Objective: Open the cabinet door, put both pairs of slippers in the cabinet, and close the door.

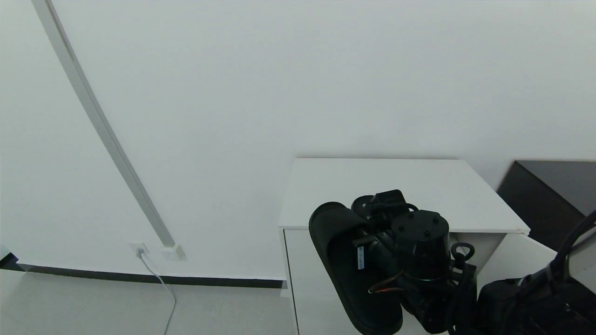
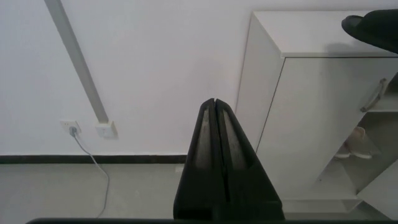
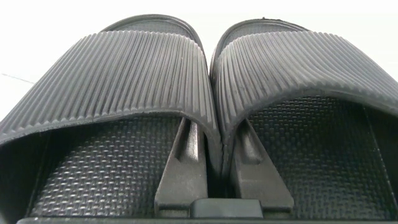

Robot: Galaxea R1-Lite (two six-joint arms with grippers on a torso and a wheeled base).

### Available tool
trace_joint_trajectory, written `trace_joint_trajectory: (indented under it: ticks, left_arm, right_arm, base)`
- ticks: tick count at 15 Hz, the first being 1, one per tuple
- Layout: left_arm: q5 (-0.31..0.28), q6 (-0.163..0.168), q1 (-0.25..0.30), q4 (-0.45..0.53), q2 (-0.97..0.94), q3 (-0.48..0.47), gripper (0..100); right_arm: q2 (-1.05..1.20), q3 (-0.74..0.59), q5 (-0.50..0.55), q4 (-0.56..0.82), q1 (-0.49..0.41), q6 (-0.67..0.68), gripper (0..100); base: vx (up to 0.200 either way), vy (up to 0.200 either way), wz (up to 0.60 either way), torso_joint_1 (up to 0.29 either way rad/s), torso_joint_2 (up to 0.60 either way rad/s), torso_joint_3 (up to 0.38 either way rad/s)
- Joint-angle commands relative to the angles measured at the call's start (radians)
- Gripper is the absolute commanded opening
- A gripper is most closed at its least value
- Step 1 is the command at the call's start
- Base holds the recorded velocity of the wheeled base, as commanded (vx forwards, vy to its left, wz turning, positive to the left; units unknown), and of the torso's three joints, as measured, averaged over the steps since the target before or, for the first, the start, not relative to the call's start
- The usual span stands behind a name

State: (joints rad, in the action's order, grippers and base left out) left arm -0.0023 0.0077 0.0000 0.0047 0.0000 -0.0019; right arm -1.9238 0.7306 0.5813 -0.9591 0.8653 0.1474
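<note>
The right gripper is clamped on the touching inner edges of the black slippers, which are held before the white cabinet. The left gripper is closed on nothing. The door is judged open. The pair should be entered level into the shelf opening, clear of the light shoes.

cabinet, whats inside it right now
A pale slipper shows on a shelf inside the cabinet. The rest is covered by its closed door; the black slippers are outside, in the right gripper.
</note>
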Motion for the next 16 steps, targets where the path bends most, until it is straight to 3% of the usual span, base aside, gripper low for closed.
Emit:
trace_joint_trajectory:
  ticks: [1, 3, 14, 16]
  left_arm:
    - [-0.001, 0.0, 0.0, 0.0, 0.002, 0.0, 0]
    - [0.001, 0.0, 0.0, 0.0, 0.002, 0.0, 0]
    - [0.002, -0.002, 0.0, 0.0, 0.002, 0.0, 0]
    - [0.002, -0.003, 0.0, 0.0, 0.002, 0.0, 0]
  right_arm:
    - [-0.009, 0.0, 0.002, -0.001, 0.0, -0.002, 0]
    - [-0.009, -0.002, 0.003, -0.001, 0.0, -0.002, 0]
    - [-0.009, -0.007, 0.003, -0.001, 0.0, -0.002, 0]
    - [-0.009, -0.007, 0.003, -0.001, 0.0, -0.002, 0]
  base:
    - [-0.2, 0.0, 0.0, -0.002, 0.0, 0.007]
    - [-0.2, 0.0, 0.0, 0.002, 0.0, 0.005]
    - [0.0, 0.0, 0.0, 0.0, 0.0, 0.0]
    - [0.0, -0.2, 0.0, 0.0, 0.0, 0.002]
